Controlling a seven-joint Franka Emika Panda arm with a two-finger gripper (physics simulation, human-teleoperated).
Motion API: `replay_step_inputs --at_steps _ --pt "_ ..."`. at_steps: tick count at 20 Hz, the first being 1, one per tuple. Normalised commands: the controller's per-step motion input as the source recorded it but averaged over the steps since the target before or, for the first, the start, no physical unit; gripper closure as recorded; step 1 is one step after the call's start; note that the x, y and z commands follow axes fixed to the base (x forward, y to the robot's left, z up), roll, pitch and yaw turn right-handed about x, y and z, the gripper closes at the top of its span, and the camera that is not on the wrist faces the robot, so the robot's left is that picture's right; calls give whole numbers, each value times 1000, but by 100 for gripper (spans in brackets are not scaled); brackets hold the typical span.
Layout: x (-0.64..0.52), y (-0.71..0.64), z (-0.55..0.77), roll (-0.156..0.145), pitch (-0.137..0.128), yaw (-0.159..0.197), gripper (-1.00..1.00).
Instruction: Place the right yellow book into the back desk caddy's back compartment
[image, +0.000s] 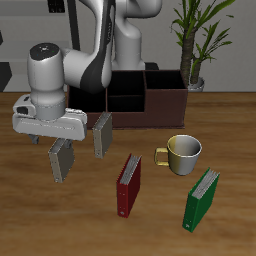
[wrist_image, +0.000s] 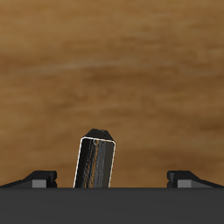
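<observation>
The right yellow book (image: 62, 159) stands upright on the wooden table, dull yellowish-grey with pale page edges. Its twin (image: 101, 134) stands a little farther back beside it. My gripper (image: 48, 137) hovers just above the right yellow book, open. In the wrist view the book (wrist_image: 96, 163) rises between the two fingertips (wrist_image: 38, 179), closer to one of them and touching neither; the gripper (wrist_image: 114, 180) holds nothing. The back desk caddy (image: 166, 101) sits at the back, partly behind the arm. Its back compartment (image: 127, 82) is a small black-lined cell.
A red book (image: 129, 185) and a green book (image: 201, 198) stand near the table's front edge. A cream mug (image: 184, 153) sits between them and the caddy. A potted plant (image: 196, 45) stands behind the caddy.
</observation>
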Motion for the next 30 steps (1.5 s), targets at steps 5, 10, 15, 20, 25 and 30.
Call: replay_step_inputs --at_steps 5,10,15,20,25,30 --pt "9 89 -305 11 37 -32 -100" --pt "8 151 -250 26 34 1 100" --pt "30 45 -118 11 23 -15 100" --pt "53 46 249 -7 -22 0 100" --pt "-7 99 728 -13 -67 15 100" --pt "-149 190 980 -21 -97 23 100"
